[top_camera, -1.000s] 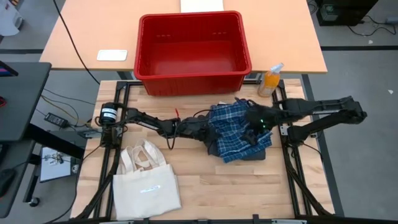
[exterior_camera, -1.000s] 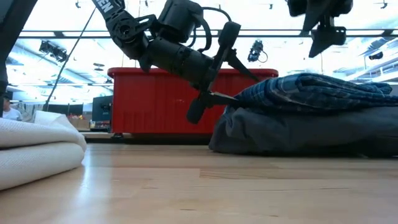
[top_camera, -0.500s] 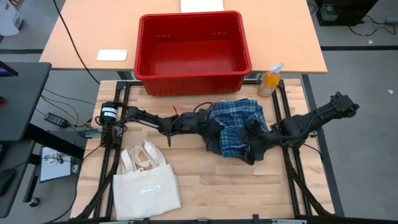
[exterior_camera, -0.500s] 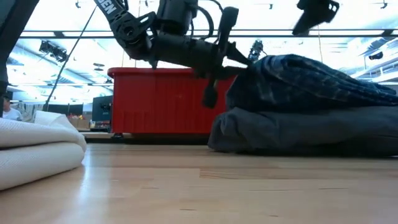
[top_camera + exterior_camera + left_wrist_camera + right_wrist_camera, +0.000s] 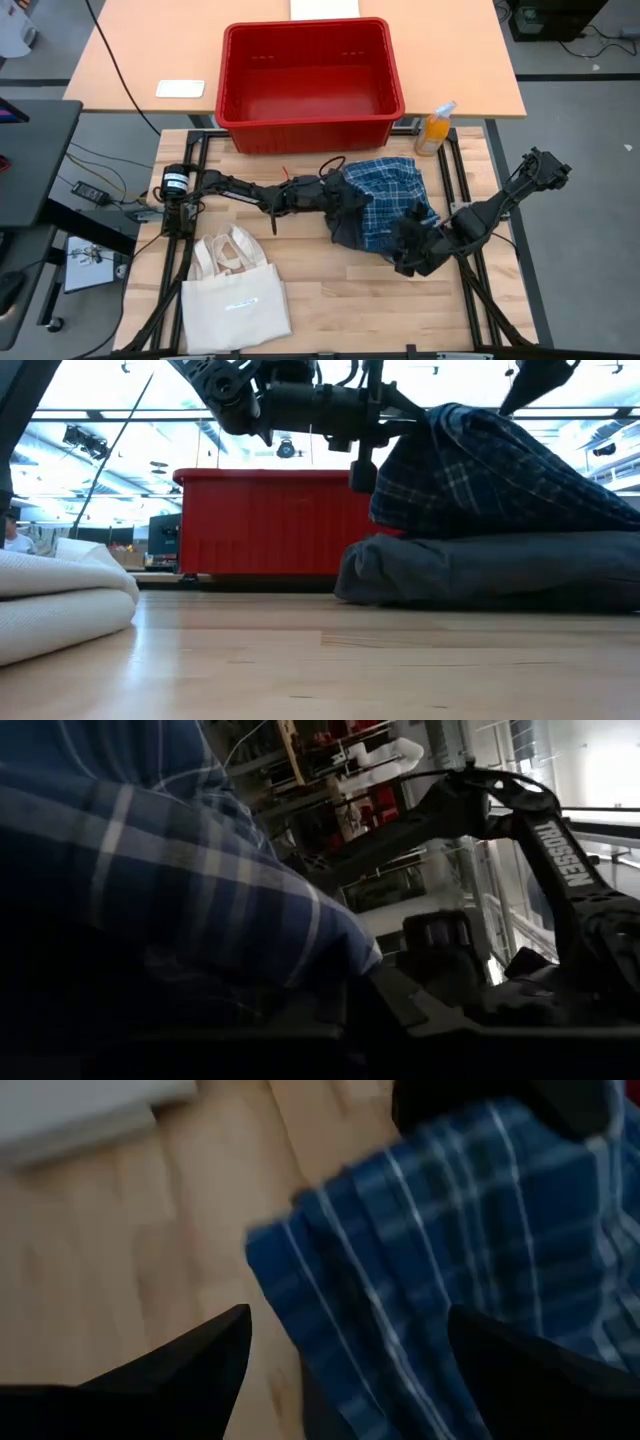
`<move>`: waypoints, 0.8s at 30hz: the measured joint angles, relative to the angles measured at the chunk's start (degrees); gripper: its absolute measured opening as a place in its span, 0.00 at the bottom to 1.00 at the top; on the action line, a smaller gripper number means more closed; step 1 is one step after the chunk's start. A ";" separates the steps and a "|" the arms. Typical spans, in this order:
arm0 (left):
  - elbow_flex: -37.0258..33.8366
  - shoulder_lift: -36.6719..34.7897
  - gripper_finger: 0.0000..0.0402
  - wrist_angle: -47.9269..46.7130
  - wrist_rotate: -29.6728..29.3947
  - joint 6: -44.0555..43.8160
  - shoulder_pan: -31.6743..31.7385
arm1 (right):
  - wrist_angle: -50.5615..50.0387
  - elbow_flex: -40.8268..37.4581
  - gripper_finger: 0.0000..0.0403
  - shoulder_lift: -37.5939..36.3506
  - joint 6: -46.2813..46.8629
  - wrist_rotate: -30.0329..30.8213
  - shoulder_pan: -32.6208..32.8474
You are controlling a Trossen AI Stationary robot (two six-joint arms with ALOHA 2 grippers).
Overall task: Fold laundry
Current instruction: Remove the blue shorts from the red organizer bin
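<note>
Left end effector (image 5: pixel 335 190) of mine is clenched on the edge of the blue-and-white plaid piece (image 5: pixel 385 200). It holds that edge up off the desk (image 5: pixel 330 285), just in front of the red bin (image 5: pixel 310 80). From the low view, the plaid cloth (image 5: pixel 480 470) hangs from my left end effector (image 5: pixel 375 415) and slopes down like a tent. Under it lies a dark grey garment (image 5: pixel 480 570), flat on the desk (image 5: pixel 320 660). In my left wrist view the plaid piece (image 5: pixel 150 870) fills most of what I see, right up close.

My right end effector (image 5: pixel 410 250) is high over the front corner of the plaid piece, on the side away from the bin. Its two fingers are spread wide, with nothing between them. In my right wrist view the plaid cloth (image 5: pixel 480 1250) lies just past my fingers (image 5: pixel 190 1360), with bare wood beside it.

The red bin sits on another desk behind mine, and I can see its bare red floor. An orange bottle (image 5: pixel 436 128) stands near the bin's corner, close to the plaid piece. A cream tote bag (image 5: pixel 232 290) lies flat at the front left of my desk, well apart from the laundry. I cannot tell if anything is in it.
</note>
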 joint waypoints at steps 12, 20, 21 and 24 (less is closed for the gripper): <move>0.07 0.00 0.06 -4.26 3.82 6.25 -3.00 | -16.13 -2.42 0.86 -0.20 20.36 -7.61 -3.44; 0.07 -0.02 0.20 -21.13 4.07 8.69 -5.90 | -13.01 -3.48 0.86 -0.27 20.18 -13.34 -3.62; 0.07 -0.02 0.25 -22.99 4.08 6.65 -6.22 | -12.38 -3.48 0.86 -0.27 20.16 -13.44 -3.64; 0.07 -0.02 0.41 -26.91 3.85 3.27 -7.12 | -10.09 -3.48 0.86 -0.27 20.06 -13.62 -3.68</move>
